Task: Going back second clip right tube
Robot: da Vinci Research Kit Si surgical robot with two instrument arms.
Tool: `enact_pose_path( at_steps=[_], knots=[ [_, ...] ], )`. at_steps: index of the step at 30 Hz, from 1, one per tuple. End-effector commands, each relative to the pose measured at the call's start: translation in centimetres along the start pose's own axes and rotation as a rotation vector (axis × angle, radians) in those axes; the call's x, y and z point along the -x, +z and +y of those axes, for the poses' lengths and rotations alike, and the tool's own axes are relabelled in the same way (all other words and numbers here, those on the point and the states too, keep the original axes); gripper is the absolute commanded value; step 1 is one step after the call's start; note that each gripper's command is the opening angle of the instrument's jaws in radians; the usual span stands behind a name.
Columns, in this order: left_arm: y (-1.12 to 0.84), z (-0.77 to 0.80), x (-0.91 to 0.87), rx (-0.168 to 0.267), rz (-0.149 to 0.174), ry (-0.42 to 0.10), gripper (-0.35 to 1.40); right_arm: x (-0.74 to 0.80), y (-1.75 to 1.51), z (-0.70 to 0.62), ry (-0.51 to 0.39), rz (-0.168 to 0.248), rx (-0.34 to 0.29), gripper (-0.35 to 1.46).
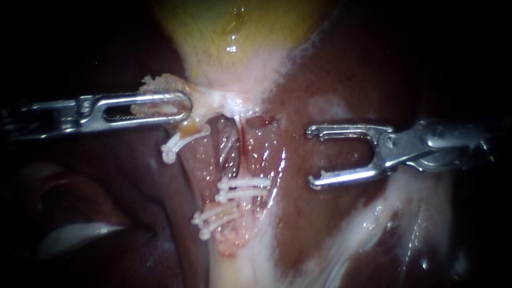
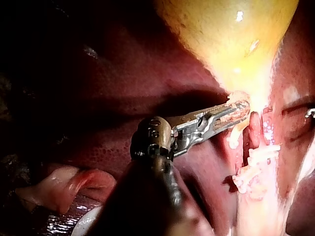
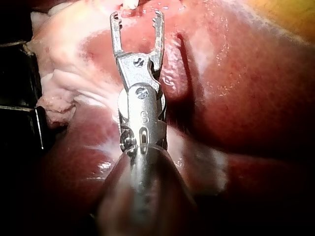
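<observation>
The right instrument's claw (image 1: 313,157) gaped empty, right of centre, near the right tube (image 1: 261,154) carrying two white clips (image 1: 245,188); the step seemed a backing-off, calling next for a straight rightward retreat; upper left, the left instrument's claw (image 1: 181,105) clamped the gallbladder (image 1: 234,32) neck.

Left instrument (image 1: 181,106) and right instrument (image 1: 313,157): 2 pieces of bare polished metal, gleaming. Clips (image 1: 245,184): white plastic, looking smooth, faintly shiny. Liver (image 1: 314,224): glistening wet and smooth. Gallbladder (image 1: 234,32): shining glossy, its pale neck tissue looking fibrous and rough.
</observation>
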Motion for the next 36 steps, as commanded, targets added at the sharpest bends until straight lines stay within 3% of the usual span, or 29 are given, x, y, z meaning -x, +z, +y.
enact_pose_path(
  at_steps=[1, 6, 11, 18, 25, 36],
  knots=[
    [0.02, 0.02, -0.01, 0.001, -0.003, 0.001, -0.35, 0.00, 0.00, 0.00, 0.000, 0.000, 0.000, 0.50],
    [0.21, 0.11, -0.11, 0.012, 0.001, 0.008, -0.35, 0.01, 0.00, -0.01, -0.001, 0.000, 0.000, 0.50],
    [0.52, 0.20, -0.26, 0.022, 0.017, 0.017, -0.35, 0.01, 0.00, -0.03, -0.002, 0.000, 0.000, 0.50],
    [0.83, 0.43, -0.46, 0.031, 0.040, 0.032, -0.35, 0.01, 0.00, -0.05, -0.002, 0.000, 0.000, 0.50],
    [0.91, 0.60, -0.56, 0.038, 0.054, 0.042, -0.35, 0.00, 0.00, -0.06, -0.002, 0.000, 0.000, 0.50],
    [0.91, 0.60, -0.56, 0.038, 0.054, 0.042, -0.35, 0.00, -0.01, -0.08, -0.002, -0.001, 0.002, 0.50]
  ],
)
